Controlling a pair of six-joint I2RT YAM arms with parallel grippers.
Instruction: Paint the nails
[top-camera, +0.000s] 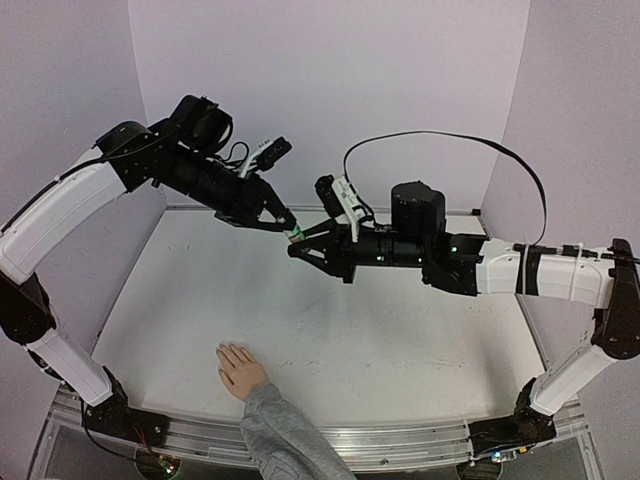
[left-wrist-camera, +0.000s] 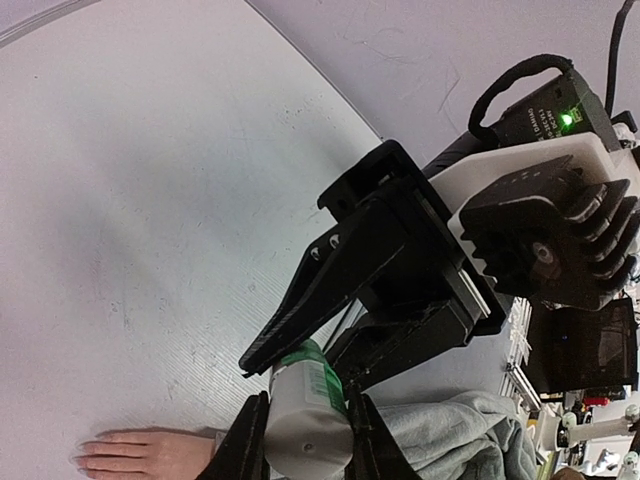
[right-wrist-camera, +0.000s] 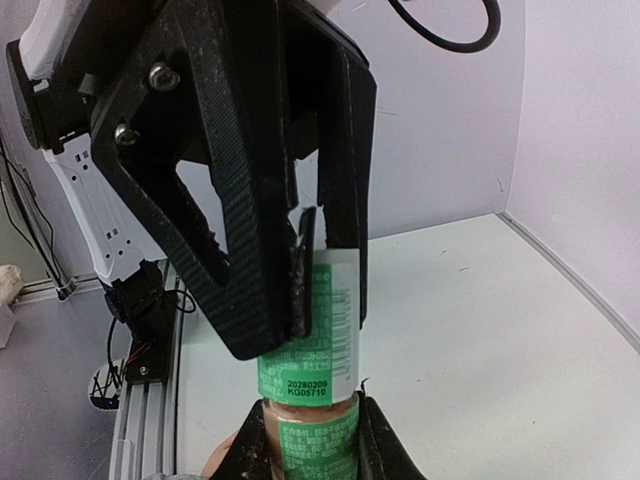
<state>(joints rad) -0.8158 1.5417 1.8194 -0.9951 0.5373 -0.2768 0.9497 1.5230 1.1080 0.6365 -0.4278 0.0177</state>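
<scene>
Above table (top-camera: 400, 340), bottle (right-wrist-camera: 320, 330) is clamped by left gripper (left-wrist-camera: 307, 402) and right gripper (right-wrist-camera: 312, 412); it could be dropped through skewed twisting.

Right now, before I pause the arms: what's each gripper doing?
Left gripper: shut on the bottle.
Right gripper: shut on the same bottle.

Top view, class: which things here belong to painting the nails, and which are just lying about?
Belonging to the job: pale nails of the flesh-coloured mannequin hand in a grey knit sleeve; small whitish cylindrical bottle with a green label; left robot hand and right robot hand, both shut on that bottle.
Just there: white table top; looping black cable; lilac walls.
</scene>
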